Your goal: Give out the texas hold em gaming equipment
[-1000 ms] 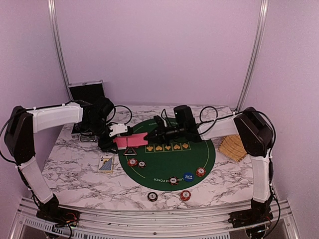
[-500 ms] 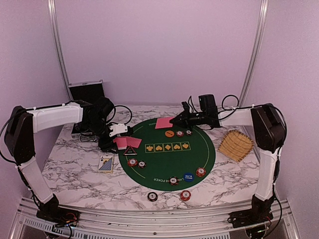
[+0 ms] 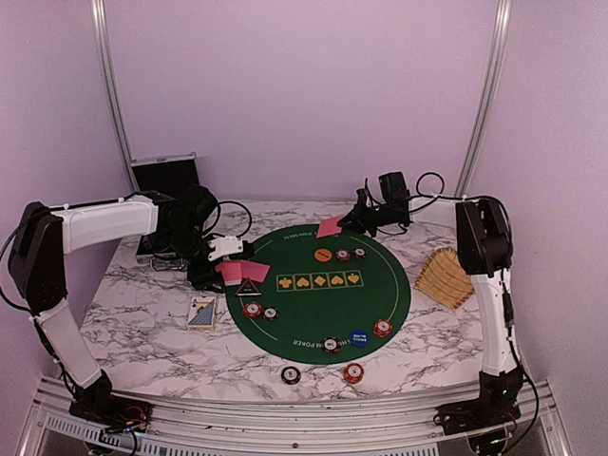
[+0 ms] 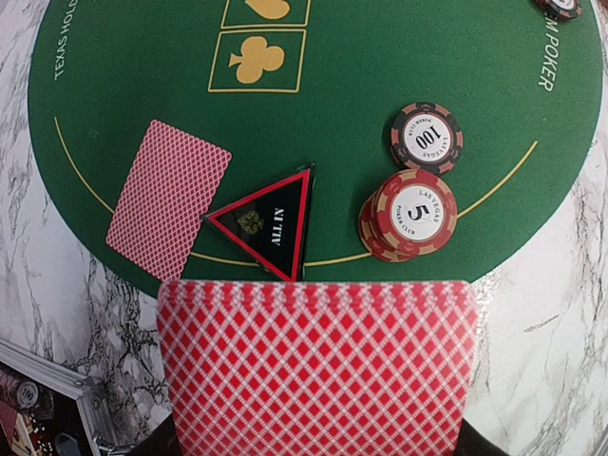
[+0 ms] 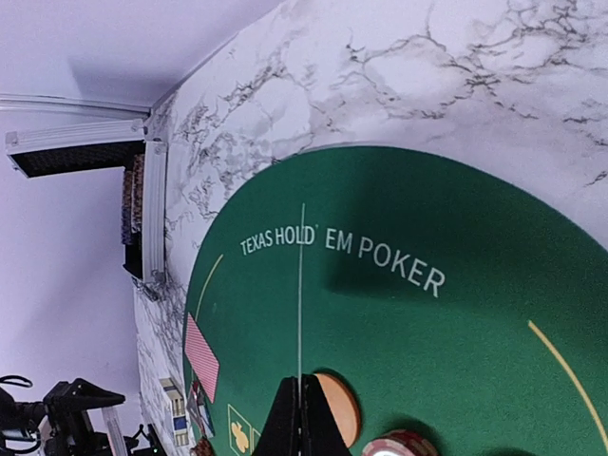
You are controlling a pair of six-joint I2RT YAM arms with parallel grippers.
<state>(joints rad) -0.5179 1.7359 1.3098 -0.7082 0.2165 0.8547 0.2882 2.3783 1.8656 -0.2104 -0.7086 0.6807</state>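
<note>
Above felt (image 3: 313, 306): left end effector (image 3: 217, 273) tight on lattice-backed deck (image 4: 315, 366), right one (image 3: 348, 225) on card (image 3: 330, 227).

Top external: looks down from above and behind the arm bases toward the far wall, far enough back to take in the whole green mat (image 3: 313, 304). Left wrist: points straight down, close over the mat's left edge, held deck (image 4: 313, 370) filling the lower frame; shares with the top view the black triangular marker (image 4: 266, 228) and chip stack (image 4: 408, 217). Right wrist: rolled sideways, skims low across the mat's far edge toward the case (image 5: 142, 204), held card (image 5: 302, 285) edge-on; shares the orange button (image 5: 338, 404).
</note>
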